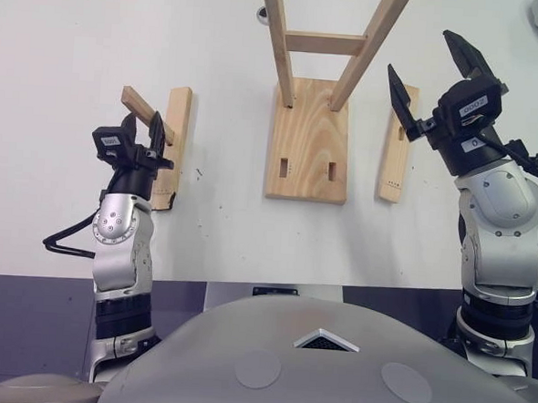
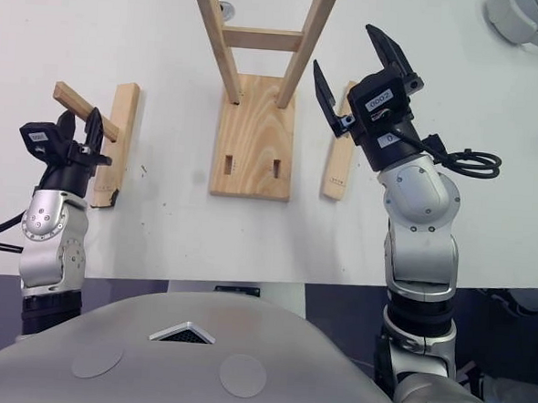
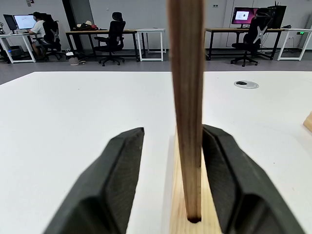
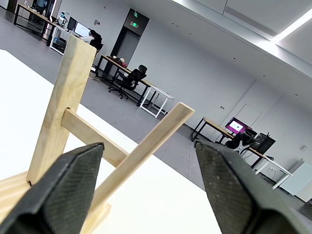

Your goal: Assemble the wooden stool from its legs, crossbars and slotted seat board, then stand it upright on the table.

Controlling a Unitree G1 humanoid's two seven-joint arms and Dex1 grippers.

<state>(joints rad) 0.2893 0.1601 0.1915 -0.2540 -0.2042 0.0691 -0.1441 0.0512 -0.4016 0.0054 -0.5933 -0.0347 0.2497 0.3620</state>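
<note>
Two pale legs, one crossbar, standing in slotted seat board.

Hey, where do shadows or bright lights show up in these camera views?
Left eye view: the pale slotted wooden seat board casts only a faint, soft shadow on the white table. Right wrist view: a bright ceiling light strip glows overhead. Left wrist view: the brown wooden bar looks dark against the bright table.
</note>
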